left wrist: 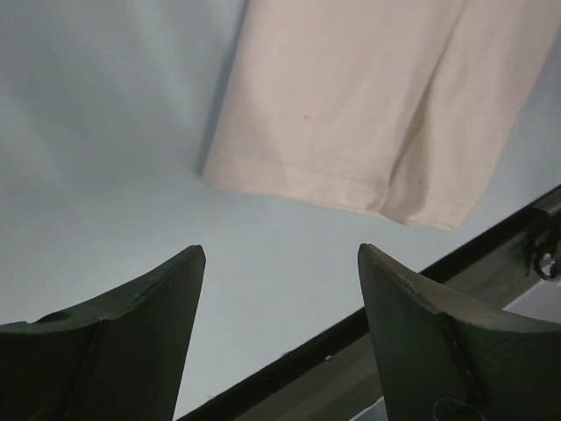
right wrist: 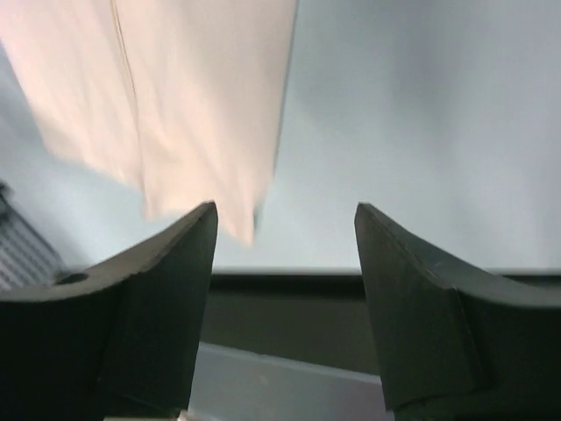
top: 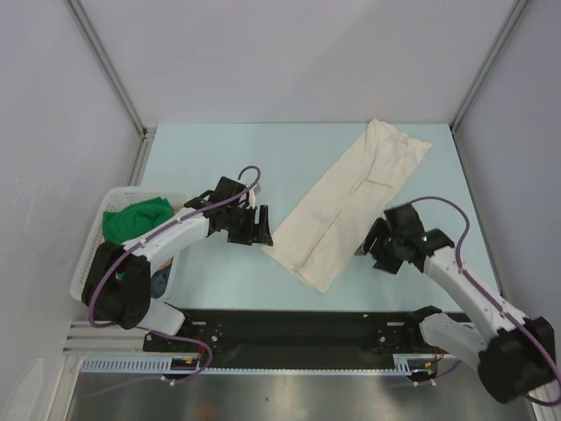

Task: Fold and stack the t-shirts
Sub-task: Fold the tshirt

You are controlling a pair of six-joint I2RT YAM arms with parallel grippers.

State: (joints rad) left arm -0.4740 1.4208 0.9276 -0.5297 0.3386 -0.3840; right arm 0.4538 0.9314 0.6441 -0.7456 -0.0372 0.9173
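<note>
Worktop (top: pixel 219 149): pale blue. Cream t-shirt (top: pixel 351 206) lies folded in a long diagonal strip, centre-right, with its near corner close to the front rail. Basket (top: pixel 92 254) sits at the left edge and holds the green t-shirt (top: pixel 136 217). Left claw (left wrist: pixel 280 254) is spread and empty, just short of the hem. Right claw (right wrist: pixel 285 210) is spread and empty, beside the strip's right edge.

the arms (top: pixel 171 233) are white with black joints, purple cables (top: pixel 252 170) and dark wedge-shaped end effector fingers (left wrist: pixel 425 342).

I count one cream t-shirt (top: pixel 351 206) on the surface (top: pixel 219 149), and one green t-shirt (top: pixel 136 217) and other garments in the one white basket (top: pixel 90 250). I have two claws: left claw (left wrist: pixel 280 254) and right claw (right wrist: pixel 285 210).
</note>
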